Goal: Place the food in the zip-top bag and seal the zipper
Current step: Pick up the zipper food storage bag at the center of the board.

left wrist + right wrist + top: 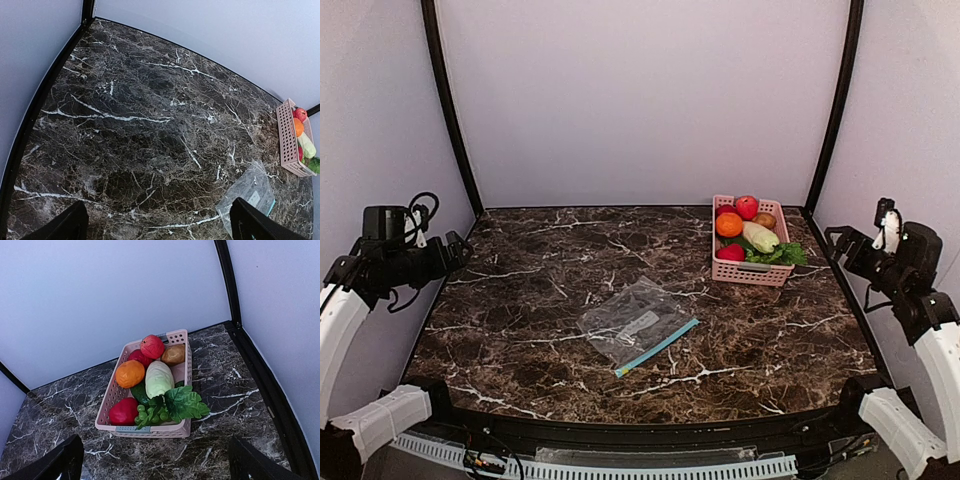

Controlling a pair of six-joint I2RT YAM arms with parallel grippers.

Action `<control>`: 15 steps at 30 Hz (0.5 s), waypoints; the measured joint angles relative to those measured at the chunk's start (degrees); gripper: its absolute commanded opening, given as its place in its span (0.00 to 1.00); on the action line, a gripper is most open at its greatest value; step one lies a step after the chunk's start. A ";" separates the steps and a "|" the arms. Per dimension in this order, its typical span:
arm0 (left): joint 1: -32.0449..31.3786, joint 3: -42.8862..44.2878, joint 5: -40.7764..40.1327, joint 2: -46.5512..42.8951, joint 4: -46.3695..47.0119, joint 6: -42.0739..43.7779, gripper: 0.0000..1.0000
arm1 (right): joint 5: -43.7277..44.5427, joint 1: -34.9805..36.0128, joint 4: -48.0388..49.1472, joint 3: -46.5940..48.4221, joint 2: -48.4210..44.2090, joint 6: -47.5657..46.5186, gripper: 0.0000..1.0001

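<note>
The clear bag (635, 322) lies flat on the dark marble worktop (540, 290), a little nearer than the middle. It sits at a slant, well apart from both arms. Its teal zipper (658, 347) runs along the near-right edge, and a whitish label (642, 322) shows on the middle of the plastic. Whether the mouth is sealed cannot be told.

All the food is in a pink basket (750, 272) at the far right of the worktop, apart from the bag. The pale gourd (158, 379) lies along the middle of the basket. In front of it the leafy green (185, 402) spills over the near rim, with the grapes (150, 415) just beside it on the left. A dark-green pepper (140, 394) is partly hidden beneath the gourd. An orange (130, 373), a red apple (152, 346), a brown potato (173, 354) and 2 more red pieces fill the rest.

The left hand (458, 250) hangs above the left edge of the worktop, its 2 fingers spread wide and holding nothing. The right hand (838, 240) hangs above the right edge near the basket, also spread wide and holding nothing.
</note>
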 measured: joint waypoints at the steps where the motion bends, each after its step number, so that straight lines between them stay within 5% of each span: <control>1: 0.00 0.17 0.22 0.24 -0.35 -0.04 1.00 | 0.00 -0.02 -0.50 0.00 -0.02 0.00 0.99; 15: -2.27 0.13 7.13 -0.44 -2.32 1.31 0.91 | -7.50 0.17 -3.72 3.32 4.96 -2.29 0.92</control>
